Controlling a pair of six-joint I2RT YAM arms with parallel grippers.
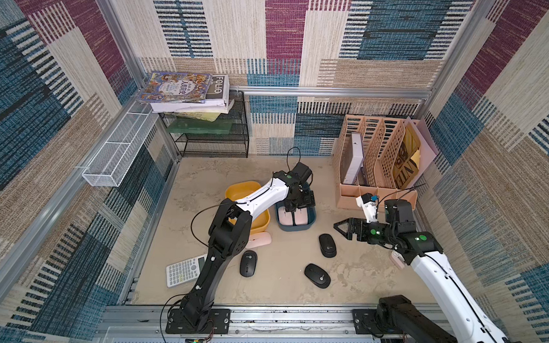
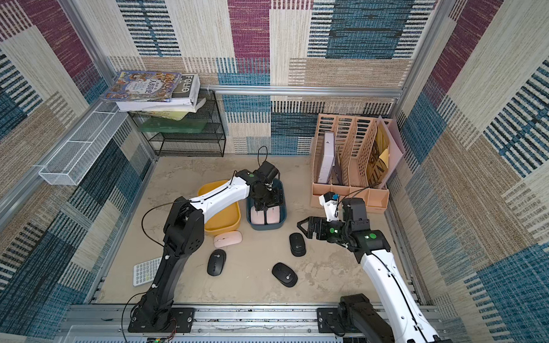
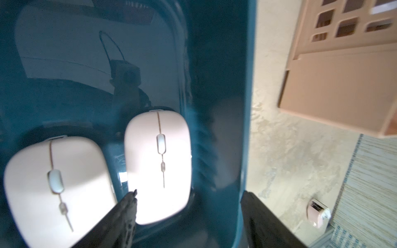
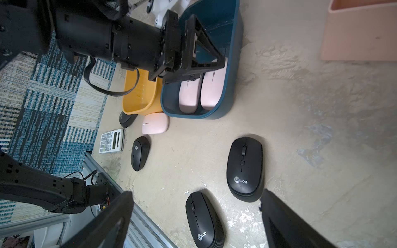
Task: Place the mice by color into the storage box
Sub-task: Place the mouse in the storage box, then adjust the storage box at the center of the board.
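Inside the blue box (image 3: 225,85) two pink mice (image 3: 158,167) lie side by side — left fingers (image 3: 126,214) spread above one, gripping nothing. Right fingers (image 4: 290,225), also spread, hover over black mice (image 4: 245,167) on the bench (image 4: 300,128): likely light, hard, slick — pinch across the flanks.

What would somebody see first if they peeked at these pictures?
Probably the left tool, jaws open, over the blue box in the middle of the table, where two pale pink mice lie side by side. Next, the black mice scattered on the table in front, and the loud patchwork walls.
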